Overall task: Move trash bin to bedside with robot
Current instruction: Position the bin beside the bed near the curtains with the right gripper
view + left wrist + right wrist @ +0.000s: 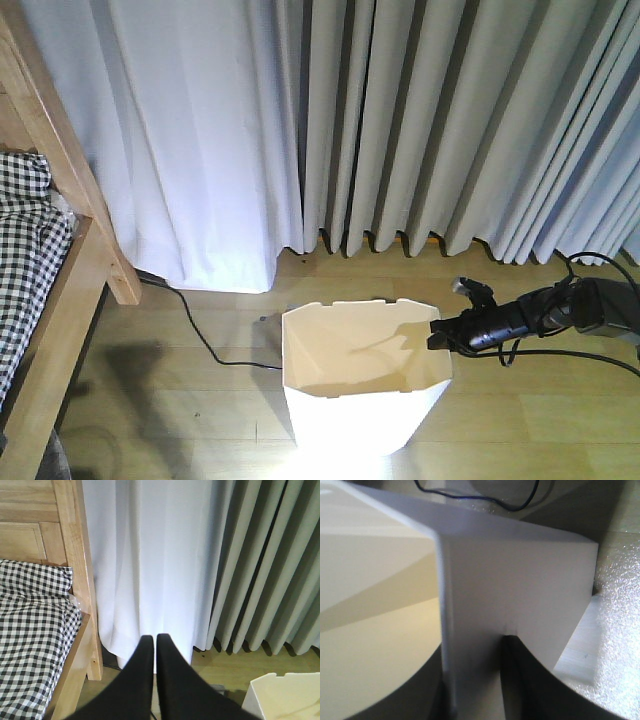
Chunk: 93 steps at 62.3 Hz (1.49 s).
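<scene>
The white faceted trash bin [360, 400] stands open on the wooden floor, a little to the right of the bed frame [60, 150]. My right gripper [440, 335] reaches in from the right and is at the bin's right rim. In the right wrist view the gripper [475, 647] straddles the thin bin wall [520, 580], one finger inside and one outside, shut on it. My left gripper [154, 638] is shut and empty, held in the air facing the curtain. The checked bedding [35, 630] and the bed frame [75, 555] lie to its left, with a corner of the bin [285, 700] at lower right.
White and grey curtains [350, 120] hang along the whole back wall. A black cable [200, 340] runs over the floor from the bed leg to behind the bin. More black cables trail from the right arm [560, 310].
</scene>
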### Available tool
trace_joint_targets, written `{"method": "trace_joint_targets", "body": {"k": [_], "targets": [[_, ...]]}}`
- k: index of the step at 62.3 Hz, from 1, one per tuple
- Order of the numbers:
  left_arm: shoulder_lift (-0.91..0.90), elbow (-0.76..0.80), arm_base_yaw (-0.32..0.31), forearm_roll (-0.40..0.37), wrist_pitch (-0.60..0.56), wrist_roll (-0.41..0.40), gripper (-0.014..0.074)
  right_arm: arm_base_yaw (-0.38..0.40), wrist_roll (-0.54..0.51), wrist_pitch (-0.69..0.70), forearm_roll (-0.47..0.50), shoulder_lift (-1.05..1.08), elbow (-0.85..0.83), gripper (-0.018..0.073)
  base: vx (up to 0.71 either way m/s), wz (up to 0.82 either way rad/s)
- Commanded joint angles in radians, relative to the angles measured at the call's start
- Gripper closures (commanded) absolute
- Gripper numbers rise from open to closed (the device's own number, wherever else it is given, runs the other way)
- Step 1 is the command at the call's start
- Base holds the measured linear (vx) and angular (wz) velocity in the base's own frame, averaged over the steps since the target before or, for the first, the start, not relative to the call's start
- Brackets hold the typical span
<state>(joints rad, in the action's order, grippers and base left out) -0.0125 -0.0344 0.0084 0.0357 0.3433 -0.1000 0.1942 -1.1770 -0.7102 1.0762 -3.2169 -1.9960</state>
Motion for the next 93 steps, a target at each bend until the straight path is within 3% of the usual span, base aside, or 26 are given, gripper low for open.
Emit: {"method": "trace_joint_targets", "body": {"k": [1,25,55,61,69,75,93], "targets": [[0.006,-0.003,0.000,-0.002,-0.071,-0.004,0.0603,-0.001,0.023,-0.146,0.075,0.029,-0.067,0.0549,0.00,0.00],[0.006,-0.003,0.000,-0.002,-0.071,-0.004,0.0603,-0.001,0.068,-0.155,0.062,-0.026,-0.151,0.0487,0.00,0.00],[0.006,-0.003,0.000,-0.002,-0.071,-0.004,0.0603,-0.001,0.113,-0.159,-0.032,-0.026,-0.151,0.0412,0.00,0.00],[0.006,-0.003,0.000,-0.002,-0.071,-0.004,0.0603,-0.001,0.121,-0.152,-0.065,-0.026,-0.151,0.0400,0.00,0.00],[0.006,-0.003,0.000,-0.002,-0.071,-0.004,0.0603,-0.001,0.209,-0.125,-0.157,-0.027,-0.151,0.0370,0.00,0.00],[0.006,-0.003,0.000,-0.002,-0.071,-0.004,0.0603,0.001,0.233,-0.119,-0.197,-0.027,-0.151,0.0330,0.00,0.00],[0.006,-0.003,0.000,-0.002,-0.071,-0.004,0.0603,0.001,0.245,-0.114,-0.196,-0.027,-0.151,0.0128,0.00,0.00]]}}
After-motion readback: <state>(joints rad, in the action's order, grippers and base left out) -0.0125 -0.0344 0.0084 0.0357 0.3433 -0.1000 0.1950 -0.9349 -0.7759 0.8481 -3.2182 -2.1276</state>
